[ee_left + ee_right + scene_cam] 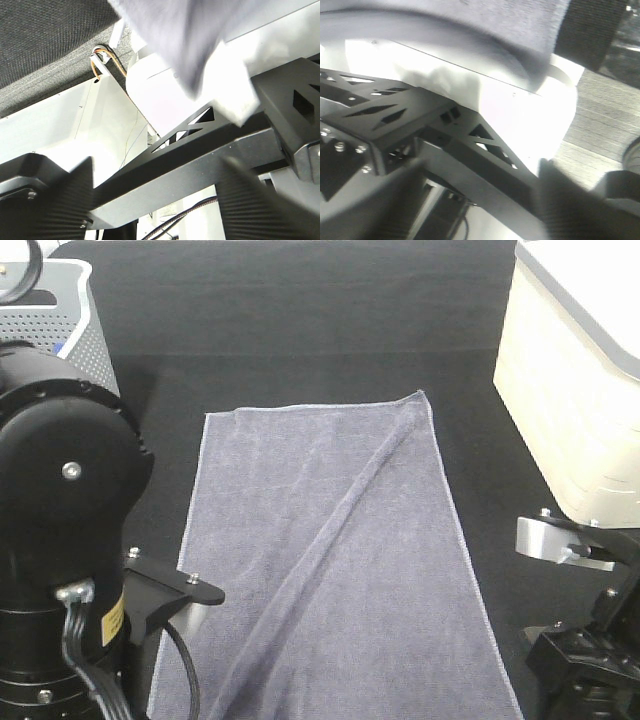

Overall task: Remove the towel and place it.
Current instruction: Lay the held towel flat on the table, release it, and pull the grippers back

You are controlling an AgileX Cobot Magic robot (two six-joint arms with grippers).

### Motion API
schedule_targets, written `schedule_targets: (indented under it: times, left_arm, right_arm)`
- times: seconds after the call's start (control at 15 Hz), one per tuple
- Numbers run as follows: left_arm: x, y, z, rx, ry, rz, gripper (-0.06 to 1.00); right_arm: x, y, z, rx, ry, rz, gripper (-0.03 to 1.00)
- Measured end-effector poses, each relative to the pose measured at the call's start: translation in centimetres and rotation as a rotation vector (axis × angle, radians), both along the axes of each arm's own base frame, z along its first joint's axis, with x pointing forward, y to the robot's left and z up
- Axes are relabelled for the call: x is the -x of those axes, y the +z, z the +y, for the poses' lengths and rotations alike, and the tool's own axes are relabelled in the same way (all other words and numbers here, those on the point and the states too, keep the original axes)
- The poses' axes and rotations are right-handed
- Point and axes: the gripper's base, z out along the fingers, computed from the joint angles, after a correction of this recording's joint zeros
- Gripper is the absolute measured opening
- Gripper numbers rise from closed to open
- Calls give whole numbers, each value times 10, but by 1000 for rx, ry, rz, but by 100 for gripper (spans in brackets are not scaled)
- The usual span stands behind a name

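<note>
Towel: slate-grey terry with a soft nap, a long rectangle with a thin pale stitched hem. One raised crease runs diagonally from its far right corner toward its near left side.
Table: black, matte, finely woven cover.
Towel's place: spread flat in the middle of the table, long sides running near to far. Its near end runs out of view at the near edge.
Left claw: dark ribbed fingers spread wide, nothing between them.
Right claw: jaws wide apart and empty, though the view is blurred.
Towel to claws: a blurred piece of the cloth shows beyond each claw's fingertips, clear of them.
Basket: grey, perforated, at the far left corner.
Bin: cream plastic with a grey lid, along the right edge.
</note>
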Motion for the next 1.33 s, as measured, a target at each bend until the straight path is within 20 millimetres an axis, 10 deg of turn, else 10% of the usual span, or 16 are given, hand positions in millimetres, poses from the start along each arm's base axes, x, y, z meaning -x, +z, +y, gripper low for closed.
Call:
schedule_targets:
  times: [0.33,0.73,1.33]
  left_arm:
    - [-8,0,5,-52,-55,-74,75]
    - [-56,32,0,-133,-85,-487,75]
    - [-196,81,54,291,329,-811,66]
  right_arm:
    - [-6,5,2,-31,39,-36,80]
    - [-62,53,17,-75,41,-377,68]
    - [-181,114,49,-39,12,-673,62]
